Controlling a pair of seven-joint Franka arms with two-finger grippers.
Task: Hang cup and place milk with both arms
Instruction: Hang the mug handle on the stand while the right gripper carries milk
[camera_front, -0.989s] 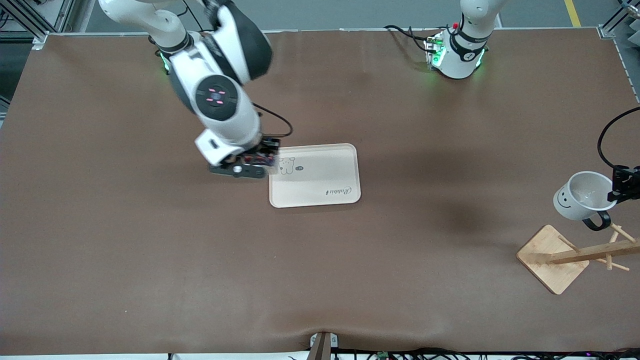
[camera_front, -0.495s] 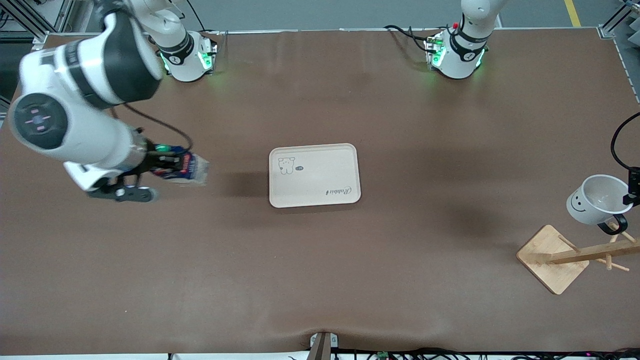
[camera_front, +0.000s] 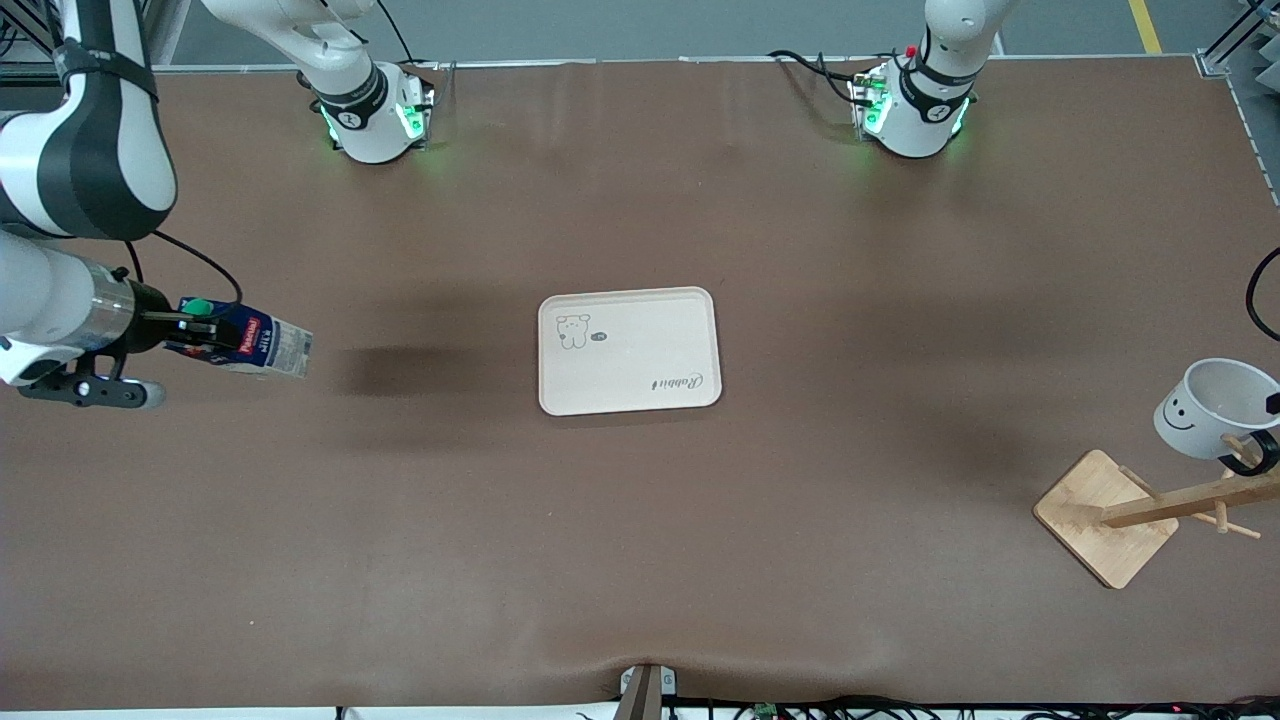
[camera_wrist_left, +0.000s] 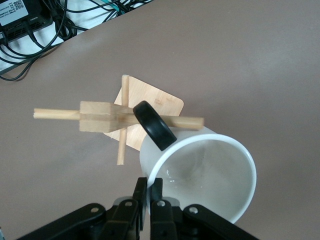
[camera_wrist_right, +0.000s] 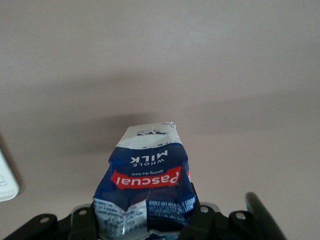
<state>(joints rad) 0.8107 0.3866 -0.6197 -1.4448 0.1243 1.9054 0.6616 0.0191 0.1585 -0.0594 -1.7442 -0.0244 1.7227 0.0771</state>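
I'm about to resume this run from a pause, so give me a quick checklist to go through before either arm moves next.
1. Right gripper shut on the milk carton: ok.
2. Carton over the tray: not ok; it hangs over bare table toward the right arm's end.
3. Tray free to receive the carton: ok.
4. Left gripper shut on the mug rim: ok.
5. Mug handle lined up with a peg of the wooden rack: ok, it sits at a peg.
6. Handle fully threaded onto the peg: cannot tell.
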